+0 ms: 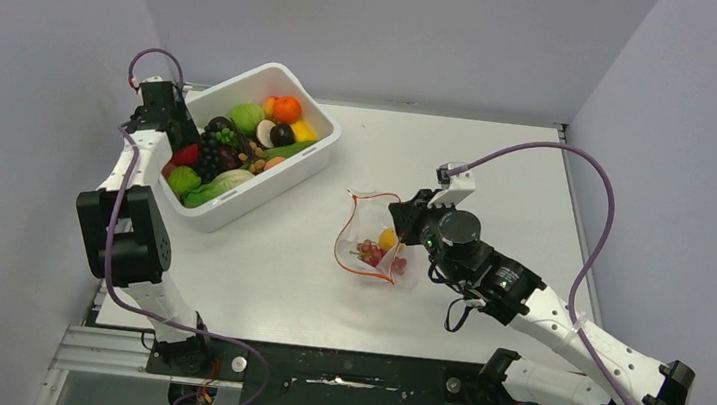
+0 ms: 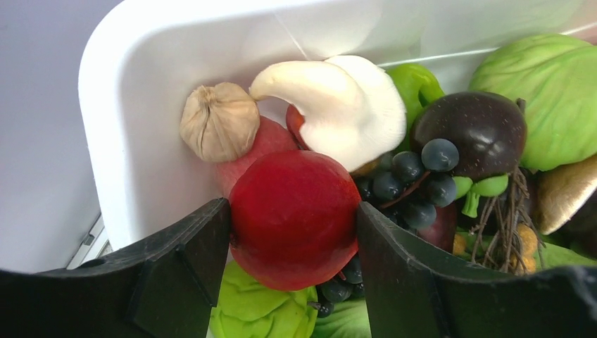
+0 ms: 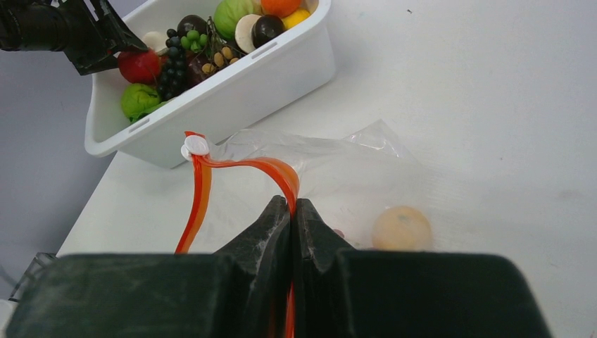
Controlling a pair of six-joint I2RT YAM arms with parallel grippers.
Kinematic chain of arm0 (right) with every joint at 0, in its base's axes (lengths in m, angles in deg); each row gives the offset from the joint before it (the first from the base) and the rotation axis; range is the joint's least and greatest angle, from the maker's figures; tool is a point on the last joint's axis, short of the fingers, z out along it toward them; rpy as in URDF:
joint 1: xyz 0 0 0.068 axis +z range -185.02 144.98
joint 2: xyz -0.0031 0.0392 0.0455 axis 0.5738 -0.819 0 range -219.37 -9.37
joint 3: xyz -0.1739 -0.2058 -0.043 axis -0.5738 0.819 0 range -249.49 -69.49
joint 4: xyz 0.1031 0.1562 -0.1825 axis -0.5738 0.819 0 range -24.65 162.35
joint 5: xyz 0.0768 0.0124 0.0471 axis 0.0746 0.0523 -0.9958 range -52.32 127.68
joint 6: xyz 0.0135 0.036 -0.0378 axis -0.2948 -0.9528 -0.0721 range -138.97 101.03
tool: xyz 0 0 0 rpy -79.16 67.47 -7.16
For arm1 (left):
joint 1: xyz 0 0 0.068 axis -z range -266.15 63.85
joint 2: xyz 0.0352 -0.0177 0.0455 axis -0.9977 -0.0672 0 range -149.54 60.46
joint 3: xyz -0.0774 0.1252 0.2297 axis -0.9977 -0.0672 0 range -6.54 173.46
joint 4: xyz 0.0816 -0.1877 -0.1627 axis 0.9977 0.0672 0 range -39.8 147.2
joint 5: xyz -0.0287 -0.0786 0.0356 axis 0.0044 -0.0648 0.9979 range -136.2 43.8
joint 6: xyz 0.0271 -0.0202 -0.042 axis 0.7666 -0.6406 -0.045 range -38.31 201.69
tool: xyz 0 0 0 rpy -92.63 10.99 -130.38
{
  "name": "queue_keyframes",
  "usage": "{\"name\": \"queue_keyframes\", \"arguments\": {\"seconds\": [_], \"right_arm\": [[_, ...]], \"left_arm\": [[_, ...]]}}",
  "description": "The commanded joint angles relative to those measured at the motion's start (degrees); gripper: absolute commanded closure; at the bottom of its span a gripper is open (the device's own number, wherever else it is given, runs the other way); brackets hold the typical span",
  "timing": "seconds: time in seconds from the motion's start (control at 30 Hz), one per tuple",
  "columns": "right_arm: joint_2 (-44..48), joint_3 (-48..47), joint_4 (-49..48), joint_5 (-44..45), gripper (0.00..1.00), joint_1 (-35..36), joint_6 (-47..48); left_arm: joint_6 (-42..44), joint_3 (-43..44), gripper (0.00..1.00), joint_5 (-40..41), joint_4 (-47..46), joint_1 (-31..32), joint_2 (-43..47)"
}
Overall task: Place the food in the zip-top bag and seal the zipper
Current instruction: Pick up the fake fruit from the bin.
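Observation:
The zip-top bag (image 1: 371,239) lies open on the table's middle, its red-orange zipper (image 3: 246,163) curling up with a white slider at its end. My right gripper (image 3: 292,208) is shut on the zipper strip at the bag's near lip. Inside the bag lie a small orange fruit (image 3: 401,227) and reddish grapes (image 1: 369,254). My left gripper (image 2: 292,232) reaches into the white bin (image 1: 314,153), and both of its fingers press on a round red fruit (image 2: 294,217). That fruit rests on green leafy food and dark grapes.
The bin holds several more foods: a garlic bulb (image 2: 220,121), a white mushroom (image 2: 338,105), a dark purple fruit (image 2: 470,134), green vegetables (image 2: 549,91) and an orange (image 1: 287,109). Grey walls stand close on the left and right.

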Motion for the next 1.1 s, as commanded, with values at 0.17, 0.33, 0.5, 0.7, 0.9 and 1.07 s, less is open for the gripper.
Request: {"name": "queue_keyframes", "arguments": {"seconds": [0.17,0.33,0.5,0.7,0.9,1.07], "right_arm": [[1.7,-1.6,-2.0,1.7,1.0,-0.4,-1.1],[1.5,-2.2,-2.0,1.5,1.0,-0.3,-1.2],[0.0,-2.2,-2.4,0.8,1.0,0.0,-2.0],[-1.4,-2.1,-2.9,0.2,1.0,0.2,-2.9],[-3.1,-3.0,-2.9,-0.4,1.0,0.3,-3.5],[-4.5,-3.3,-3.8,-1.0,1.0,0.6,-4.4]], "left_arm": [[-0.4,1.0,0.53,0.8,0.7,3.2,8.4],[-0.5,1.1,0.55,0.8,1.1,4.3,10.4],[-0.6,1.4,0.56,0.9,2.5,5.8,13.3],[-2.2,0.0,0.56,-4.0,4.5,7.7,17.7],[-3.0,-3.0,0.57,-8.5,5.6,9.8,22.7],[-3.8,-5.4,0.57,-13.2,5.9,11.0,27.8]]}}
